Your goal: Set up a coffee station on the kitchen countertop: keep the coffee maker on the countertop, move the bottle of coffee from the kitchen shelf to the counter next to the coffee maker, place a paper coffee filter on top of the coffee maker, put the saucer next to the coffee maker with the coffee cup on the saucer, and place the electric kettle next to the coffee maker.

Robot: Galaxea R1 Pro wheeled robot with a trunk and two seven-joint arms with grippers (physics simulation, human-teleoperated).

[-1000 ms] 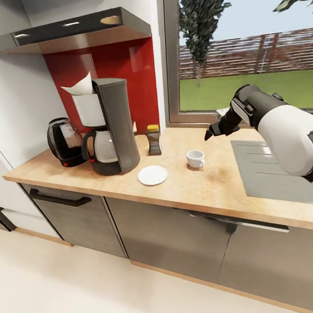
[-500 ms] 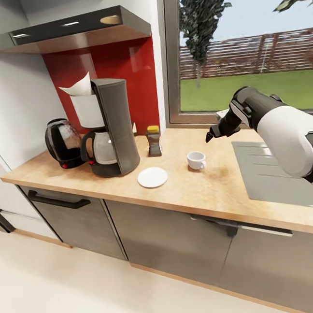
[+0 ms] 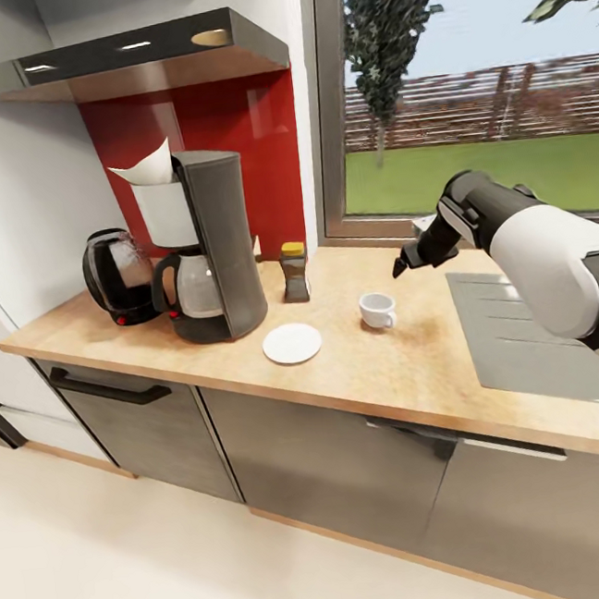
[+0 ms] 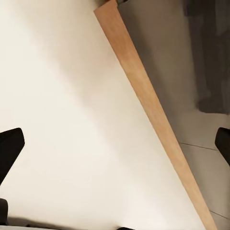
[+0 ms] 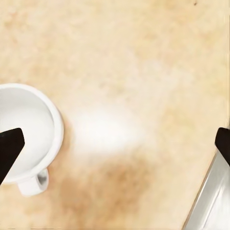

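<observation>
Kitchen daylight from the window falls on a long wood-grain counter (image 3: 381, 365), and from the head view most of the coffee station looks done: the coffee maker (image 3: 202, 247) stands by the red splashback with the paper coffee filter (image 3: 148, 167) sitting in its white basket, the electric kettle (image 3: 116, 276) is just beside it on one side, and the bottle of coffee (image 3: 294, 271) is close on the other. What is left, by my reckoning, is the cup: the saucer (image 3: 292, 343) lies bare in front of the machine, and the coffee cup (image 3: 376, 309) sits apart from it. The right tool (image 3: 403, 263) hovers above the cup. Left wrist view: pale floor and a wooden edge, the left tool (image 4: 115, 148) spread wide and empty. Right wrist view: the fingers stand open, holding nothing, above the cup.
</observation>
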